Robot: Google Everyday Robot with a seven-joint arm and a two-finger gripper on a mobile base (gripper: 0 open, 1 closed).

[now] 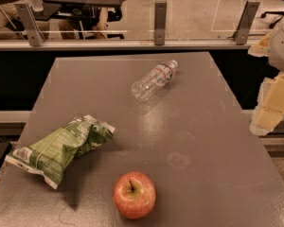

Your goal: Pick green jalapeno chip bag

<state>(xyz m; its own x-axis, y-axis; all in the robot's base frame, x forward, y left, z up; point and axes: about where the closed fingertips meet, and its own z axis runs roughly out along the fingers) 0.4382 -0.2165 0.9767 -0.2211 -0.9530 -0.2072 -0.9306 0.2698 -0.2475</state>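
Firstly, bag (61, 148): green, crumpled, lying flat at about 8 o'clock on the desk (203, 126), near its left edge.
Apple (134, 195): upright at 6 o'clock, just right of the bag, not touching it.
Bottle (155, 80): clear, on its side at 12 o'clock, cap toward 1 o'clock.
Pincer (270, 105): at 3 o'clock, beyond the desk's right edge, well apart from the bag; it stands fully open.
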